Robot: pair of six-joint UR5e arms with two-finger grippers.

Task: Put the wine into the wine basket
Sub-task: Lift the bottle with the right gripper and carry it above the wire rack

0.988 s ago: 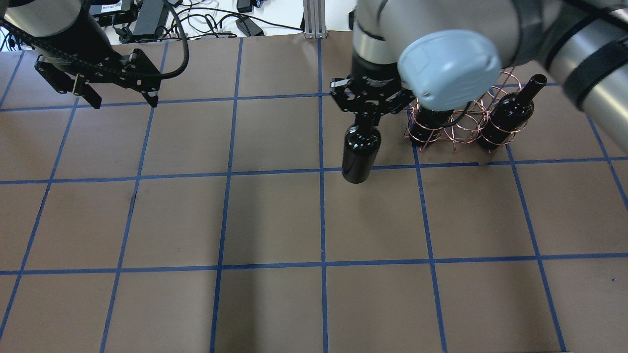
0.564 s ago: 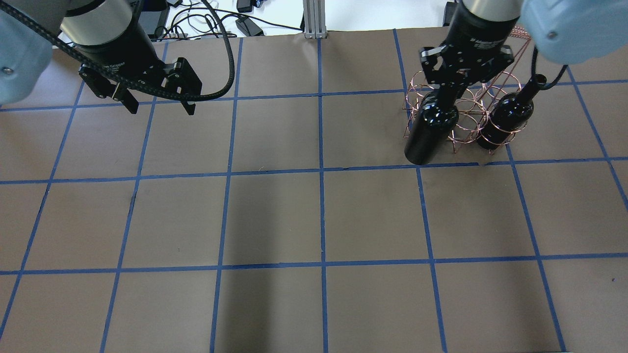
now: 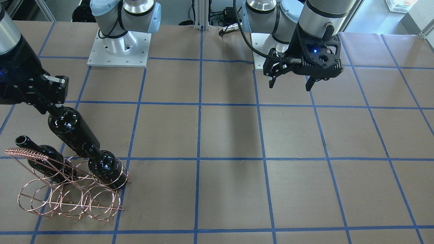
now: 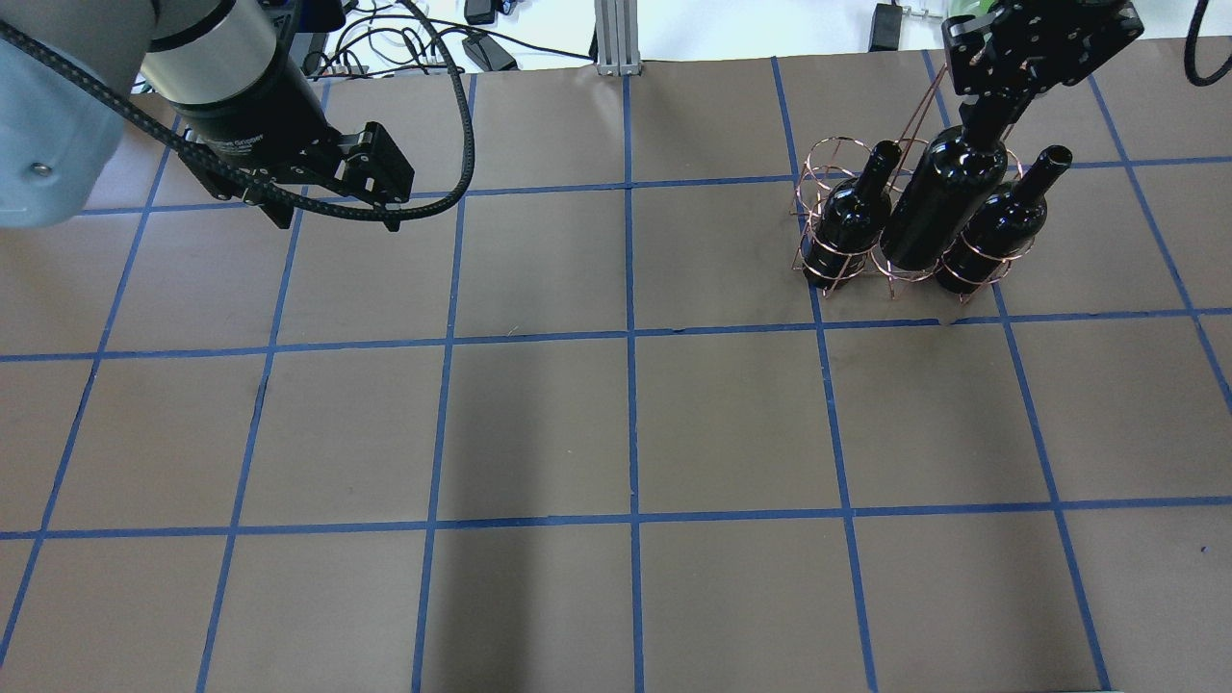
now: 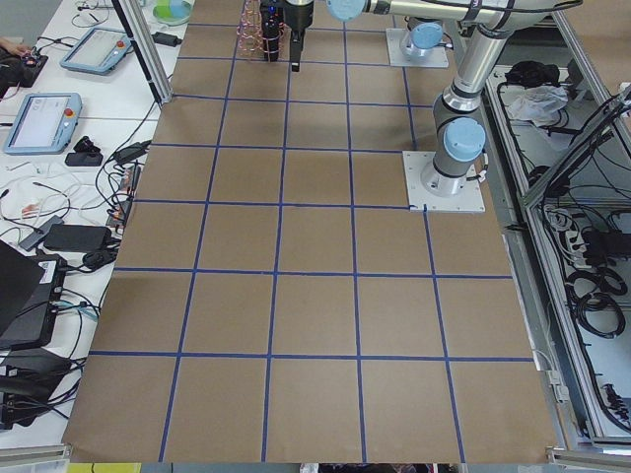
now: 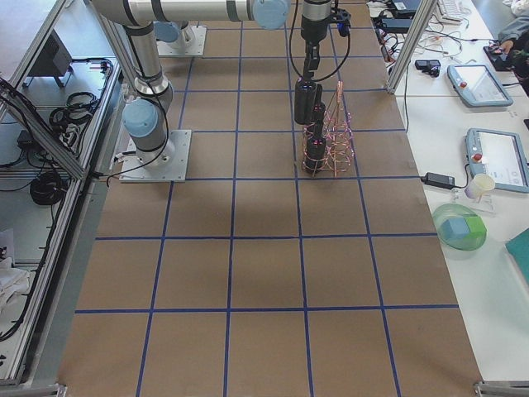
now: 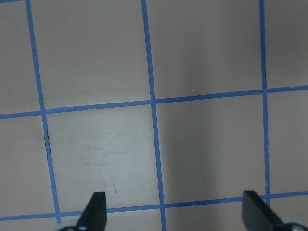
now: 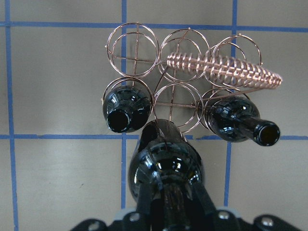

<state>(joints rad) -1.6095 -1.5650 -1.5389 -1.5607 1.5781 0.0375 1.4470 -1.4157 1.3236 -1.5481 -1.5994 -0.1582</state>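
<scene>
My right gripper [image 4: 989,111] is shut on the neck of a glossy black wine bottle [image 4: 941,207] and holds it upright and raised. The bottle hangs over the robot-side row of the copper wire basket [image 4: 835,159], between two like bottles, one on the left [image 4: 852,226] and one on the right [image 4: 996,226], both standing in end loops. In the right wrist view the held bottle [image 8: 166,161] sits just short of the empty middle loop [image 8: 175,103]. In the front view it [image 3: 73,132] hangs above the basket [image 3: 67,200]. My left gripper [image 4: 337,221] is open and empty.
The table is brown paper with a blue tape grid [image 4: 630,332]. The basket's coiled handle bar [image 3: 28,154] rises beside the bottles. Cables and power bricks [image 4: 385,38] lie past the far edge. The left wrist view shows only bare table below the open fingers [image 7: 96,209].
My right gripper carried the bottle rightward from the table left of the basket to over its middle. My left arm shifted to the right, staying open.
</scene>
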